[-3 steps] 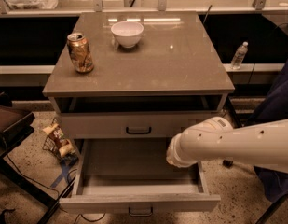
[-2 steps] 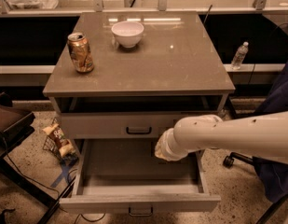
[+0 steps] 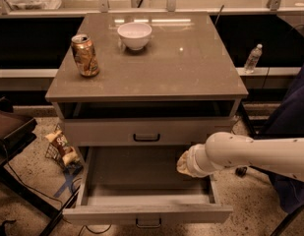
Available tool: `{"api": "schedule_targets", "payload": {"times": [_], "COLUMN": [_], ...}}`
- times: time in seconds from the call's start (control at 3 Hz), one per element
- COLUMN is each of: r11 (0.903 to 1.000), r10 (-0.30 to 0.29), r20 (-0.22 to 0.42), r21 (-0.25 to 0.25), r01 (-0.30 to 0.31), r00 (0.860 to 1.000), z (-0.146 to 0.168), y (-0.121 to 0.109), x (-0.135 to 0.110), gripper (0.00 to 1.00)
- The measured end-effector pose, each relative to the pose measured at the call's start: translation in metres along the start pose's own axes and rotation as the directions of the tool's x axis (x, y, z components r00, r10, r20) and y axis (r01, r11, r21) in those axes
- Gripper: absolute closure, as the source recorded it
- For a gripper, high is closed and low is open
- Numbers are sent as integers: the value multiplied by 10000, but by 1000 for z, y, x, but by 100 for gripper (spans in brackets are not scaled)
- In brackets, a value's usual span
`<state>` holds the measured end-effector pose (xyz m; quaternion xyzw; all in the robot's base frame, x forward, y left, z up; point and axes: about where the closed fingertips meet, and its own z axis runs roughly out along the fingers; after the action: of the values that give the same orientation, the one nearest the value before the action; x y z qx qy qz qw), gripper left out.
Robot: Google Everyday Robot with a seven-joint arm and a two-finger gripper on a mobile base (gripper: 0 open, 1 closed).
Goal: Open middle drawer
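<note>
**Middle drawer open, gripper at its right wall**

The middle drawer (image 3: 112,214) stands open at 6 o'clock. It is a wide, shallow box with a flat light-grey front and a small dark bar handle at the centre, and its smooth grey floor is bare. Above it, a shorter grey drawer front (image 3: 102,132) with the same kind of handle sits flush in the cabinet.

The gripper (image 3: 183,163) is at about 4 o'clock. It shows as a pale tan tip on a thick, rounded, cream-white arm (image 3: 250,154) that comes in from 3 o'clock. It hangs over the drawer's right inner wall, and whether it is open or closed cannot be told; nothing is seen in its hold.

The cabinet top (image 3: 181,68) is a smooth, glossy grey-brown slab. On it, a dented gold can (image 3: 84,55) stands at 10 o'clock and a round white bowl (image 3: 135,35) at 12 o'clock, apart from each other. A clear water bottle (image 3: 253,58) stands on a ledge at 2 o'clock. A crumpled snack bag (image 3: 62,148) lies on the speckled floor (image 3: 28,181) at 8 o'clock.
</note>
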<state>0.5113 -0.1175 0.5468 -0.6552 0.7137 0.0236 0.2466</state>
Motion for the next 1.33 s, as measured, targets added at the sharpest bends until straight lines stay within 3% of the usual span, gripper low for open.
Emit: {"api": "schedule_targets", "payload": {"times": [1.0, 1.33], "r11": [9902, 9799], "r10": [95, 291], "r20": [40, 115], "r21": [-1393, -1976], "r01": [-88, -263], "r00": [9999, 9995], "z": [115, 139], "y": [45, 69], "x": [44, 55], "gripper": [100, 100]}}
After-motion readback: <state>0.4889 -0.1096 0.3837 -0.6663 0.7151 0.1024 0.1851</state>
